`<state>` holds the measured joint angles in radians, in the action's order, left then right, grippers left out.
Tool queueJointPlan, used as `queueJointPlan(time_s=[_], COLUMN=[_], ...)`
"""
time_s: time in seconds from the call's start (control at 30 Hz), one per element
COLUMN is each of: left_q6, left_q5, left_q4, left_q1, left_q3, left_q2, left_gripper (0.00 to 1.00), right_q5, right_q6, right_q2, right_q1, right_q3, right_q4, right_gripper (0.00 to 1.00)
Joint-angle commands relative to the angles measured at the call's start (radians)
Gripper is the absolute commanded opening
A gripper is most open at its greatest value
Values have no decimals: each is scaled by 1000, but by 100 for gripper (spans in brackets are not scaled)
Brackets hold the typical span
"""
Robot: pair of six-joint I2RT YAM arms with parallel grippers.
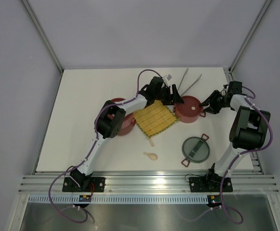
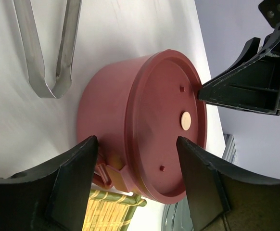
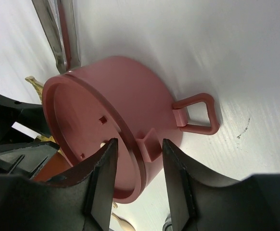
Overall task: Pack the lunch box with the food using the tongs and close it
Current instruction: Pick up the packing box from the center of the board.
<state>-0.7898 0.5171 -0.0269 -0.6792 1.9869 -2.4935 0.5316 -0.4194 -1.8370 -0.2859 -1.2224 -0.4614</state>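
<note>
Black fingers of the left gripper fill the bottom of its wrist view. They are spread wide on either side of the lidded tier, and I cannot tell whether they touch it. The right gripper stands parted astride the opposite rim, pinching nothing.

Only the overhead view takes in the whole white table. The yellow mat lies at its middle, with the lidded tier just to its right. A second tier sits to its left, half hidden under the left arm. The grey lid lies nearer the bases.

The tongs lie just beyond the lidded tier, with their joined end toward it. The cream spoon rests below the mat.

The right wrist view shows a red loop clip on the tier's wall.
</note>
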Motion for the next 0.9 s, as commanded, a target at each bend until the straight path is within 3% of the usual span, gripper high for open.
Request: queueJointPlan(time_s=[0.0, 0.1, 0.3, 0.5, 0.87], left_q6=[17, 17, 50, 73, 60], left_q5=[32, 35, 4, -35, -17], left_q4=[12, 15, 82, 137, 122], left_q1=[-5, -5, -3, -2, -2], left_q3=[-17, -26, -25, -42, -40], left_q2=[67, 70, 79, 123, 122], left_gripper=[69, 68, 81, 83, 80], right_q5=[-9, 13, 44, 65, 87], right_q6=[-4, -5, 4, 11, 21], right_q2=[2, -4, -28, -53, -94], right_q1=[7, 7, 8, 7, 7], right_q3=[-19, -14, -20, -31, -51], right_q4=[9, 17, 21, 20, 18], right_gripper=[49, 48, 42, 40, 47])
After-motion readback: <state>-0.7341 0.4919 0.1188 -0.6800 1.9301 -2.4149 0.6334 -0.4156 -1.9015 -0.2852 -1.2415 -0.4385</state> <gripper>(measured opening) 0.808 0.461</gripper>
